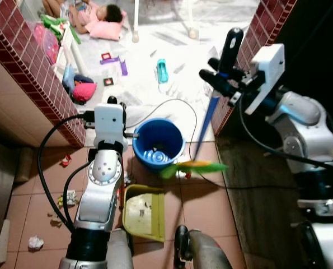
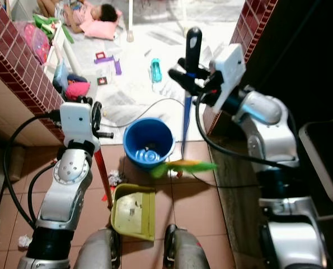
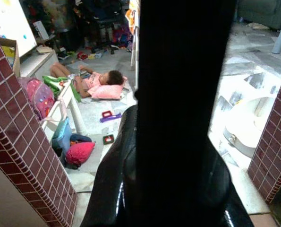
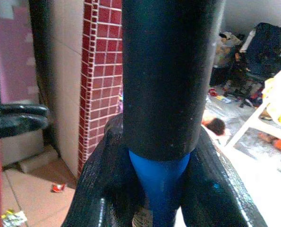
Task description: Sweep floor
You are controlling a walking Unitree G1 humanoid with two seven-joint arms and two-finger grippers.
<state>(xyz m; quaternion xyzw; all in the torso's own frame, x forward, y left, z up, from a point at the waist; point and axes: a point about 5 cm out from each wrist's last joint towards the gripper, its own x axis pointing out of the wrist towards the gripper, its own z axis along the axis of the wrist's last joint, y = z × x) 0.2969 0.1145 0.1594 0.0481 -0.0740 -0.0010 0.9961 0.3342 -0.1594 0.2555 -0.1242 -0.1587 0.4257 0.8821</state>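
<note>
Head views: right gripper (image 1: 222, 75) clamped on broom (image 1: 211, 112) handle, green bristles above tile beside blue bucket (image 1: 158, 143). Left gripper (image 2: 93, 120) grips red-handled dustpan (image 2: 134, 212), pan flat by robot's feet. Scraps (image 1: 36, 242) scattered left. Brick pillars narrow doorway.

Left wrist: fingers (image 3: 116, 189) closed around dark handle; person (image 3: 90, 80) lying on floor beyond.

Right wrist: fingers (image 4: 102, 189) squeeze broom's blue shaft.

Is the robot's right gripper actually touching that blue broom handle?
Touching. In the right wrist view, the right gripper has its black fingers closed around the blue broom handle.
</note>
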